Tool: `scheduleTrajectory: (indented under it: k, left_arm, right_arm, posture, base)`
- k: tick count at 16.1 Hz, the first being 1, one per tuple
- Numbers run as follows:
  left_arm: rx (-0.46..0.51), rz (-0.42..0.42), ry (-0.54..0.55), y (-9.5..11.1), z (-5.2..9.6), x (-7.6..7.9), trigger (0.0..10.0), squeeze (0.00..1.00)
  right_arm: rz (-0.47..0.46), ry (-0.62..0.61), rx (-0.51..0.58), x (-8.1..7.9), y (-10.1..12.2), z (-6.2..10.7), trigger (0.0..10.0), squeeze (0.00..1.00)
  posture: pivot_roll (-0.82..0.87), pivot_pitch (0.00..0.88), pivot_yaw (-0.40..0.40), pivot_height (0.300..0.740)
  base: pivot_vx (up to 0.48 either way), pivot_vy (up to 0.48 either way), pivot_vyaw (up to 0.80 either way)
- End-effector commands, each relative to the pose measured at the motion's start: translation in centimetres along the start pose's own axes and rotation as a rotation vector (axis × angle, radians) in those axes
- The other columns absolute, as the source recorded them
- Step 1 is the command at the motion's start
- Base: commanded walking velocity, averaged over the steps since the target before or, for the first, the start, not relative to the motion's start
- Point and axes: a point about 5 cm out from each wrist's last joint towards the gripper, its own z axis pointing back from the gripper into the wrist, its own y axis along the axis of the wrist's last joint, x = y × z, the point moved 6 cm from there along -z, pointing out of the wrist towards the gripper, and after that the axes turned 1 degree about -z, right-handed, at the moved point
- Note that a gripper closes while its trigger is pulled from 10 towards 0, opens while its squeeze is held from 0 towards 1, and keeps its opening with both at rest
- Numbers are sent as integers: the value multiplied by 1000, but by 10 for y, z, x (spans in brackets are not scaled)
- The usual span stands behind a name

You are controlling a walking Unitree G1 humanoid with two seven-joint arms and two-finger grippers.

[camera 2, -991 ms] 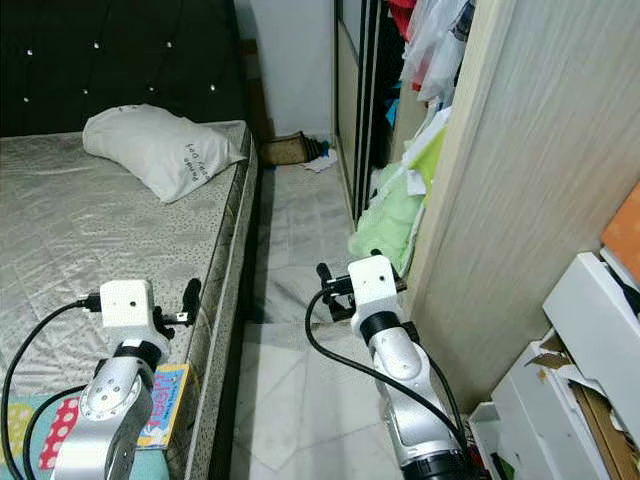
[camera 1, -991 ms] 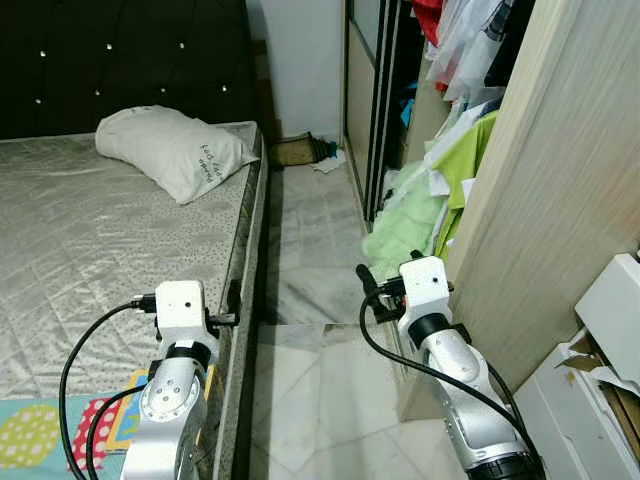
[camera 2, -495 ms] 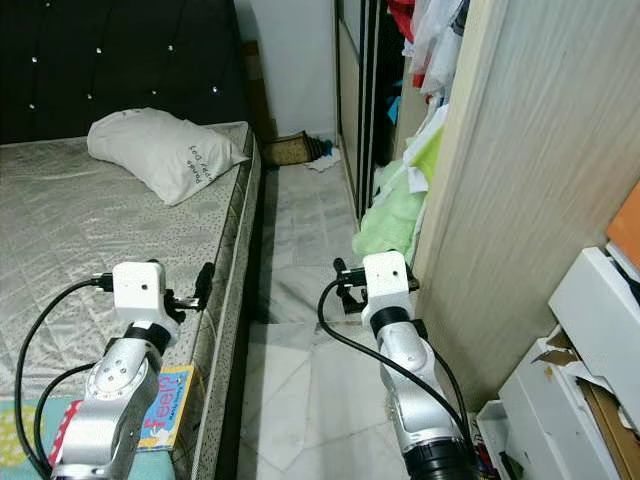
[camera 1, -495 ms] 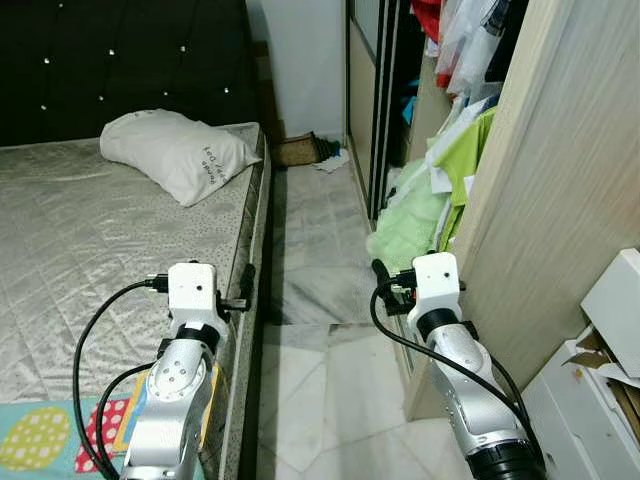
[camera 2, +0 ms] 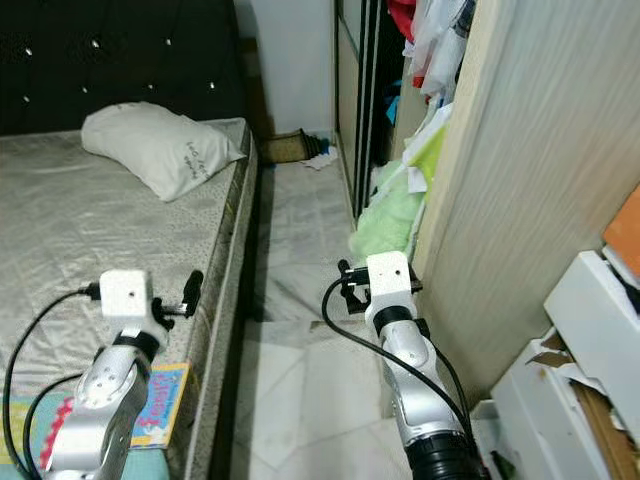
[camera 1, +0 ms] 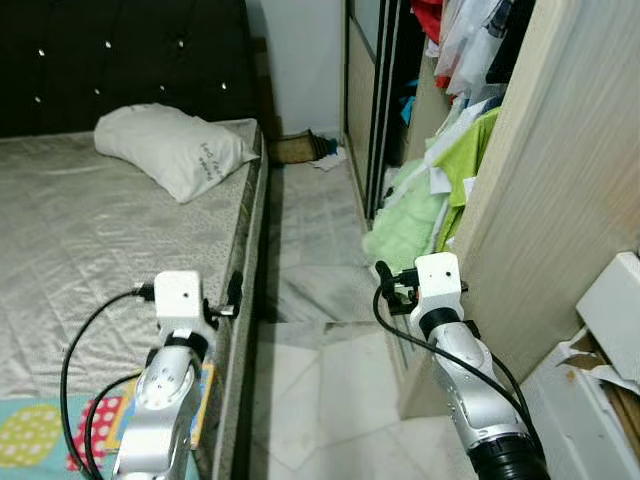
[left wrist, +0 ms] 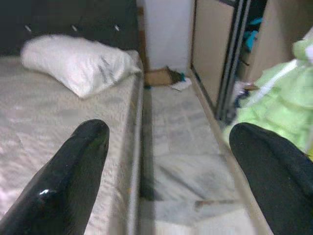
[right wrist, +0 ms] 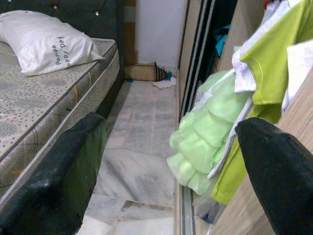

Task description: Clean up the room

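Fingers on both grippers are spread wide apart and hold nothing, which makes sense, because no thing to tidy is close enough to grab. The left gripper (left wrist: 166, 161) is held out over the side edge of the bed (camera 1: 90, 250), with its black fingers (left wrist: 68, 181) pointing down the narrow floor strip beside it. The right gripper (right wrist: 171, 161) is held out near the wardrobe side panel (camera 1: 560, 190), pointing the same way. Both arms look held up in front, probably so the robot is ready to reach. Just past the right gripper, a light green frilly garment (right wrist: 205, 152) spills out of the open wardrobe and hangs down near the marble floor (camera 1: 310, 260). A brighter green shirt (right wrist: 264, 83) hangs beside it, against the panel. They have most likely slipped out because the wardrobe is so full. This spilled clothing looks like the nearest thing to clean up. At the far end of the floor strip, against the wall, lie a small brown mat (camera 1: 293, 150) and a scrap of white cloth (camera 1: 328, 160). On the bed, a white pillow (camera 1: 170, 150) rests at the head end, near the side edge. A colourful children's book (camera 2: 155, 405) lies at the near side edge of the bed, under the left arm.
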Motion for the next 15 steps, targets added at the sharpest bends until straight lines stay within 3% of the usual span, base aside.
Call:
scheduleTrajectory:
  k: [1,4,6,9,13,15]
  left_arm:
    - [12,21,-15,4,1,1,10000,0]
    - [18,98,-9,3,9,-1,10000,0]
    - [1,128,11,-2,10,-4,10000,0]
    - [9,120,-9,0,8,1,10000,0]
    - [12,113,-16,1,8,4,10000,0]
    - [13,109,-14,1,9,4,10000,0]
  right_arm:
    - [-36,1,7,0,6,-3,10000,0]
    - [-281,-43,-46,10,-1,1,10000,0]
    - [-309,-41,-60,12,-5,5,10000,0]
    - [-289,-22,-51,9,-3,5,10000,0]
    - [-16,57,-1,-4,6,9,10000,0]
    - [46,62,8,-5,6,8,10000,0]
  posture:
    - [-85,0,2,740]
    - [-86,0,-13,740]
    - [-99,0,-11,740]
    - [-110,0,-4,740]
    - [-110,0,-8,740]
    - [-105,0,-12,740]
  base:
    - [0,0,0]
    - [0,0,0]
    - [0,0,0]
    - [0,0,0]
    - [0,0,0]
    - [0,0,0]
